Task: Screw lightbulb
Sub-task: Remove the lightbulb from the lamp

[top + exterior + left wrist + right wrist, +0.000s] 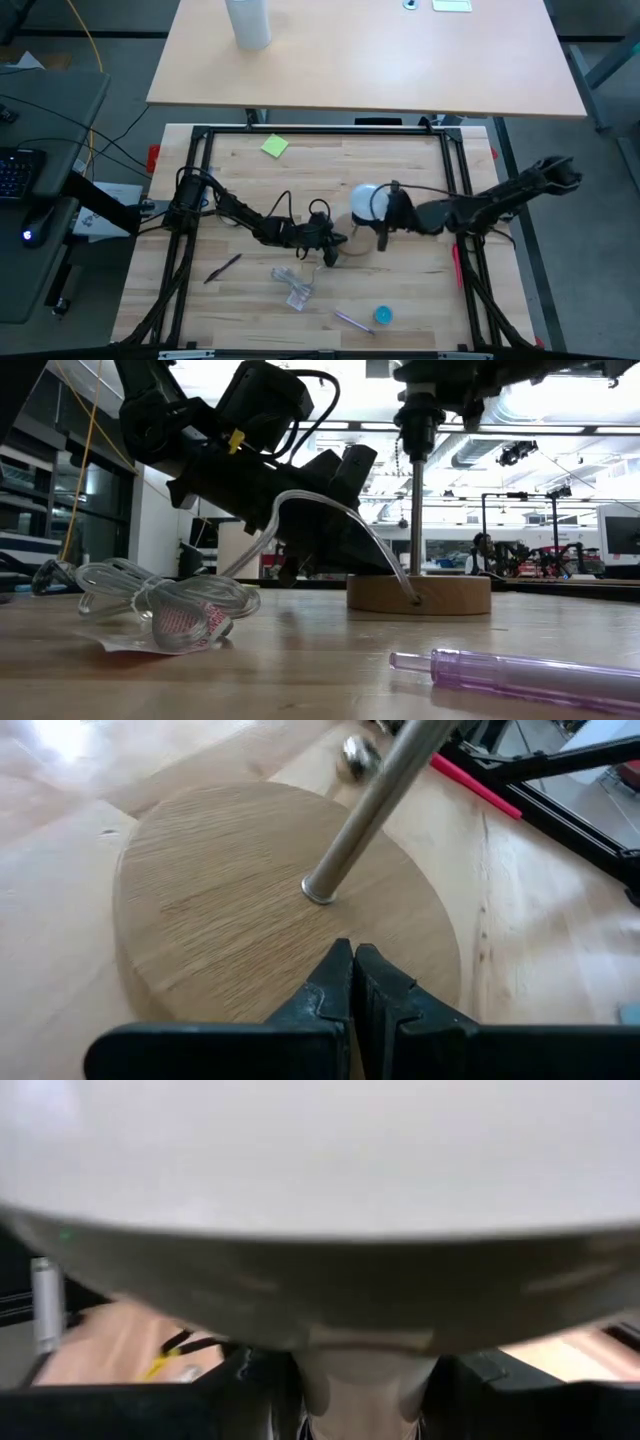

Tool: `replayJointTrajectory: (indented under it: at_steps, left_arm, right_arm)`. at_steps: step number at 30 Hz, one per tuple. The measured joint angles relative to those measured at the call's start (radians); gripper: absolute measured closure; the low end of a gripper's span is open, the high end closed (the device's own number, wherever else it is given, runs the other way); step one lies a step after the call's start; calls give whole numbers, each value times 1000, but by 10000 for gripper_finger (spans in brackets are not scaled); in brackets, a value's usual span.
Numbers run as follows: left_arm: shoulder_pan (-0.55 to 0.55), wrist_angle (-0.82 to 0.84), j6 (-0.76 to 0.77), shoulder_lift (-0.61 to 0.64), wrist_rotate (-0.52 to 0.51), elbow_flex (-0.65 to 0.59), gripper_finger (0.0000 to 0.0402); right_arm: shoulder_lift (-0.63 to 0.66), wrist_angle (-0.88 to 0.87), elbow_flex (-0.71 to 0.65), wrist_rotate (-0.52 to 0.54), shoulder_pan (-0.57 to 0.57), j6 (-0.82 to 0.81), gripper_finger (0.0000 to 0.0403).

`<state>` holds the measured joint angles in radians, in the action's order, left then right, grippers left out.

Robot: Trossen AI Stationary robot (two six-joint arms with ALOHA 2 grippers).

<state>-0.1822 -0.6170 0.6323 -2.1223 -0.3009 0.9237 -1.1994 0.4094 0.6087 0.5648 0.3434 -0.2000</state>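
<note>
End effector, right (388, 212): part-open, clamped on the lightbulb (366, 202) at its cone-shaped neck. Lightbulb: above the round wooden base (250, 890), over the bench (400, 290); globe up, neck downward, long axis apparently upright. End effector, left (352, 982): fingers pressed together, holding nothing, tips resting on the wooden base just beside its metal rod (370, 805).

Glossy white lightbulb (364, 201); grained wooden disc (240, 890), brushed metal rod (375, 805).
</note>
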Motion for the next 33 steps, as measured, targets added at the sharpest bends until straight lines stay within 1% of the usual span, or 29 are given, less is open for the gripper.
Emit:
replayJointTrajectory:
  at_steps: [2, 5, 12, 17, 23, 26, 30, 32, 33]
  left_arm:
    - [0, -1, -6, 0, 6, 0, 401]
    - [0, -3, -6, 0, 15, 0, 401]
    - [0, -3, -7, 0, 19, 0, 401]
    - [-1, -6, -8, 0, 24, 0, 401]
    - [1, -21, -9, 0, 5, 0, 401]
    - [2, -28, -2, 0, -4, 0, 401]
    - [2, -34, 11, 0, -8, 1, 401]
    - [2, -34, 16, 0, -9, 1, 401]
    - [2, -32, 23, 0, -8, 1, 401]
  right_arm:
    - [47, 8, -27, -96, -37, 15, 265]
    - [83, 1, -43, -254, -95, 45, 265]
    - [91, 6, -45, -607, -229, 134, 265]
    - [91, 13, -45, -913, -343, 201, 265]
    - [86, 14, -43, -1293, -526, 288, 265]
    - [67, 9, -23, -1452, -606, 315, 265]
    - [25, 4, 15, -1614, -670, 336, 265]
    - [1, 5, 33, -1657, -679, 335, 265]
    - [-6, 5, 37, -1662, -680, 330, 265]
